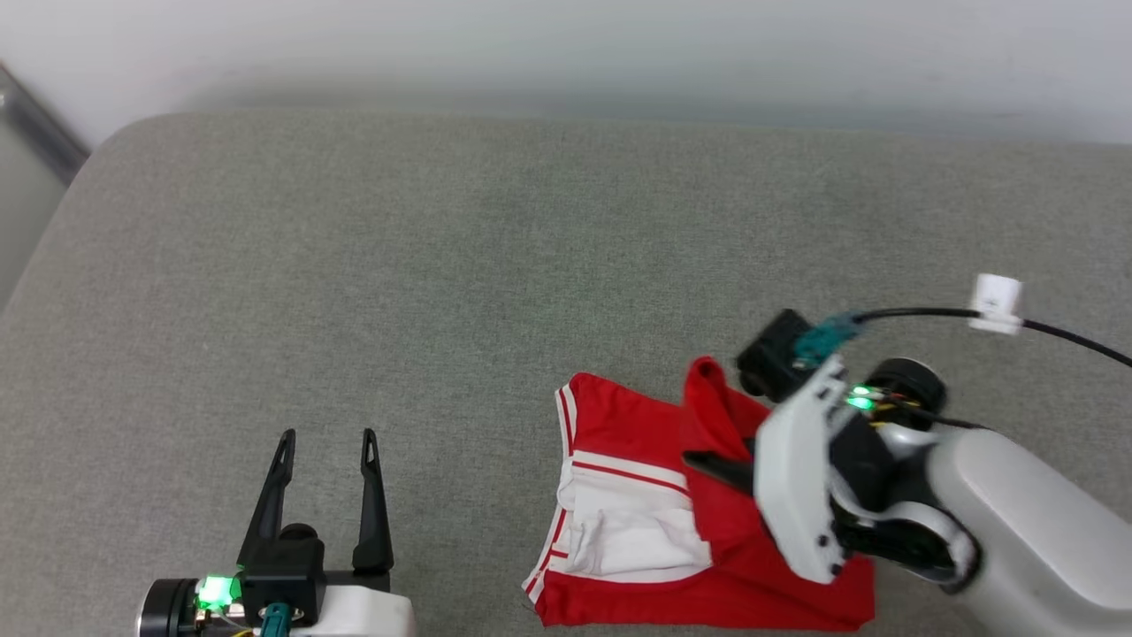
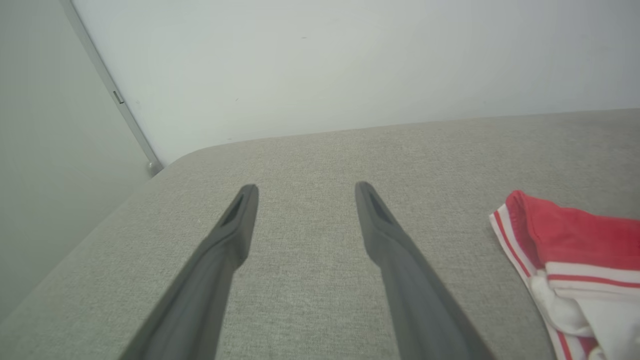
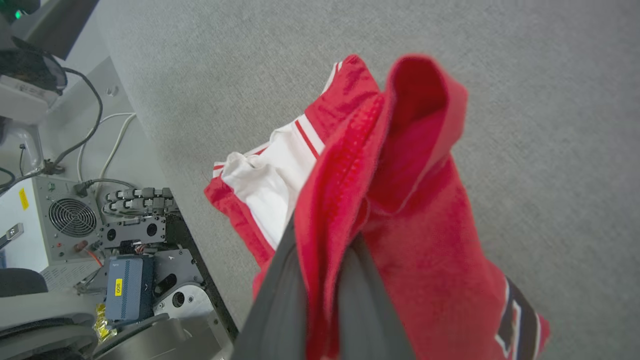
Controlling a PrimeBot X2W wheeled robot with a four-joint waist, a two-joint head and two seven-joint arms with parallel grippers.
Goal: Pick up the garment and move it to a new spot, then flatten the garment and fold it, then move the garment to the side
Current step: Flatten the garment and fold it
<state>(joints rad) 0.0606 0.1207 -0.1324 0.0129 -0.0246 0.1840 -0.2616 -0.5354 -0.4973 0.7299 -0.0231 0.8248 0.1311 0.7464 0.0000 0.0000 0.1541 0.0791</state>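
The left claw hovers over bare grey cloth at the near left of the table, its two fingers spread wide apart with nothing between them, pointing away from the robot. To its right, well apart from it, the garment lies bunched near the table's front edge. Its striped trim edge faces the left claw and runs roughly near to far, with a white sleeve panel just inside it (no clear long axis shows in so rumpled a heap). Further right, the right claw reaches in from the right, pointing leftward, and is clenched on a raised red fold. In its wrist view the cloth is pinched between both fingers, and part of the black lettering shows at the lower right.
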